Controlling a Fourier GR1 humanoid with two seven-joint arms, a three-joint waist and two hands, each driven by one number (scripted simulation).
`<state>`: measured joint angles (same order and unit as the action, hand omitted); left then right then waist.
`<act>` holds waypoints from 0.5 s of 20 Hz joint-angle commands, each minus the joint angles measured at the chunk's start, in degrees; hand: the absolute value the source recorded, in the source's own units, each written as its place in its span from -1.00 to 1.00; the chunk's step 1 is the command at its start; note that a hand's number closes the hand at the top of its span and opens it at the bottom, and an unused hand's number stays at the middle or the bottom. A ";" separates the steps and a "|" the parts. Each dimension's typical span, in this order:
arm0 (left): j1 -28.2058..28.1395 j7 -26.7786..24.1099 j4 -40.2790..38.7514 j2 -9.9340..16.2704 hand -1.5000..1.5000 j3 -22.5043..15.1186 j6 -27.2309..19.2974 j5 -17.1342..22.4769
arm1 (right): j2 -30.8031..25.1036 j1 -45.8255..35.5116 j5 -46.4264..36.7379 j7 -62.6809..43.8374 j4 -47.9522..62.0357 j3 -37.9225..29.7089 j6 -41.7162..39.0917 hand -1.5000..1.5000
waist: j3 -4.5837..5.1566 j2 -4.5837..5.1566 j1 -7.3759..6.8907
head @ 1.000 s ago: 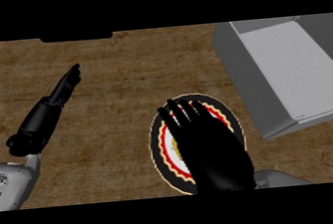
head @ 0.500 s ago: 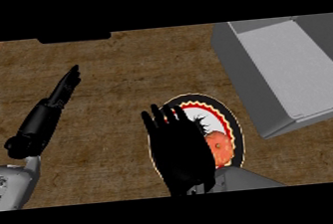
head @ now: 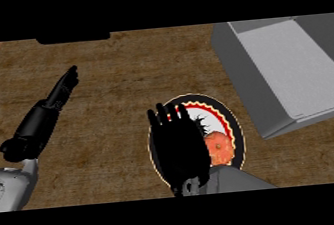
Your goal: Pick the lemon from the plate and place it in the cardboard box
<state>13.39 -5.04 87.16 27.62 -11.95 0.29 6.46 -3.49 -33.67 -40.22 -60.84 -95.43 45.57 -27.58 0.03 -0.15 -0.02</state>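
Note:
An orange-coloured fruit, the lemon (head: 219, 147), lies on a dark plate (head: 225, 118) with a red and white patterned rim, low in the middle of the head view. My right hand (head: 177, 144) hovers over the plate's left half with its fingers straight, just left of the lemon and hiding that part of the plate. It holds nothing. The grey cardboard box (head: 299, 67) stands at the upper right, its inside showing. At the left my left hand (head: 56, 100) rests with fingers straight, pointing up and to the right, away from the plate.
The counter's top is brown and wood-grained (head: 123, 78). A dark object (head: 73, 38) shows at the top edge, left of centre. The box's near left wall (head: 251, 92) rises beside the plate's right rim.
My right hand has slid left across the plate, uncovering the lemon and the plate's right side. The left hand has stayed still.

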 commanded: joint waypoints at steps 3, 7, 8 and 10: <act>0.98 0.09 -1.11 -0.74 0.00 1.05 1.27 -0.77 | 3.35 -0.24 -5.00 -6.88 6.80 1.03 -1.21 -1.00 | 0.00 0.14 -0.14; 0.19 0.35 -0.56 -2.75 0.00 0.68 0.39 -2.96 | 3.40 2.92 -8.36 -4.13 6.89 -0.11 -1.73 -1.00 | -0.02 0.09 0.06; -2.10 -2.87 -0.58 -2.67 0.00 0.42 0.00 -4.58 | 3.41 0.79 -7.75 -1.87 11.34 -1.85 0.73 -1.00 | -0.01 0.17 -0.35; 1.56 1.11 -0.60 -3.33 0.00 2.01 1.40 -3.37 | 3.43 1.79 -5.71 -4.54 7.31 -1.02 -1.63 -1.00 | -0.02 0.12 -0.14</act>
<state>13.34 -5.13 86.92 25.54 -10.69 1.22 4.05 -1.17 -31.01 -46.97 -58.41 -88.69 44.66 -27.84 0.02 -0.05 -0.08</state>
